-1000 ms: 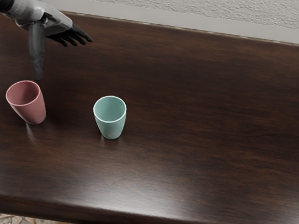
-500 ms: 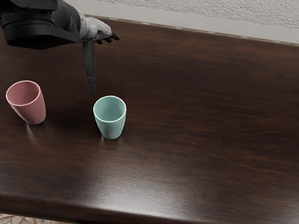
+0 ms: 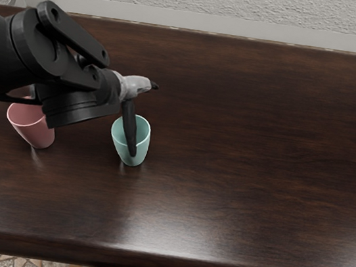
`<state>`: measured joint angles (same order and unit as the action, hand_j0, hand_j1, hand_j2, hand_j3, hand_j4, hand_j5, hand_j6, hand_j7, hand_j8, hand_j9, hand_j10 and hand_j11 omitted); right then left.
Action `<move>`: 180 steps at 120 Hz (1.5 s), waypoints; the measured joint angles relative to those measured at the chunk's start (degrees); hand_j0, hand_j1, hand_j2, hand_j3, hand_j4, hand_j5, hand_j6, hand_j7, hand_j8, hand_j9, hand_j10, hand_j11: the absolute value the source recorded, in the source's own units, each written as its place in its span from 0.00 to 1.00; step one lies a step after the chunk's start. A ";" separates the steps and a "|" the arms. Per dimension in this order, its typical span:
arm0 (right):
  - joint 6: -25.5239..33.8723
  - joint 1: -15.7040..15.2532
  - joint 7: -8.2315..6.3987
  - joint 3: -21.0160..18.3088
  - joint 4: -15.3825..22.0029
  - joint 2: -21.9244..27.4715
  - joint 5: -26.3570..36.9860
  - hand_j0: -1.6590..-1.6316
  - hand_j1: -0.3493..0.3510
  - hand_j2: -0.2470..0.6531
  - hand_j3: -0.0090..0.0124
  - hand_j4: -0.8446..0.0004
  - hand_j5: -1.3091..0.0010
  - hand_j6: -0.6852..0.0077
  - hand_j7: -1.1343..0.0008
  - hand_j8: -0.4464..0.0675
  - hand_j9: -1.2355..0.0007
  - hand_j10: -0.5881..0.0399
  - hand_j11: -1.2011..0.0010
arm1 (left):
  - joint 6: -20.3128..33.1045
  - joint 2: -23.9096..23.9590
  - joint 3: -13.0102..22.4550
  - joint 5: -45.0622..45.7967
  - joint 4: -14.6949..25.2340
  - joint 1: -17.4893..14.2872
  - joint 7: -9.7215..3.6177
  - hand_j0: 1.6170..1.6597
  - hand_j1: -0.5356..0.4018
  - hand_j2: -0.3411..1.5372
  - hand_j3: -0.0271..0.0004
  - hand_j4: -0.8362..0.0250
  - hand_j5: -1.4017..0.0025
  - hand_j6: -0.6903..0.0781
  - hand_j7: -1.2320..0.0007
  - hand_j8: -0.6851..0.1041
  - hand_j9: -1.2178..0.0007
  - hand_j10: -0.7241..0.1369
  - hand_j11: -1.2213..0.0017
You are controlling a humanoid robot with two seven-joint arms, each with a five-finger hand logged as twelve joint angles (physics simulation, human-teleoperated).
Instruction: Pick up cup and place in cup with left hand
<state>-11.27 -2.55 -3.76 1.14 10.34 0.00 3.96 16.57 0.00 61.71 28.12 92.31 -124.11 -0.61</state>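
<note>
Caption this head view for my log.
Left robot hand, its thumb overlapping the teal cup in view; left arm partly hides the pink cup.

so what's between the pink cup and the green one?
Tabletop between the pink cup and green cup in the head view, with the left arm overlapping the far part.

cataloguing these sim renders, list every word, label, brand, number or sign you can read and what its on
There is no readable text: no word, label, brand, number or sign shows on the pink cup, the teal cup, the left hand, its arm or the table.
</note>
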 joint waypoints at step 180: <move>-0.02 0.00 0.01 0.00 0.00 0.00 0.00 0.04 0.03 0.27 0.42 0.98 0.98 0.97 0.98 0.84 0.98 0.91 0.98 | 12.17 0.00 -2.53 2.04 5.62 3.35 -0.64 0.96 0.69 0.20 0.99 0.74 0.81 0.64 0.79 0.61 0.78 0.61 0.78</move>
<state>-11.29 -2.55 -3.75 1.14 10.34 0.00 3.96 28.74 0.00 59.18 30.15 97.93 -120.77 -1.24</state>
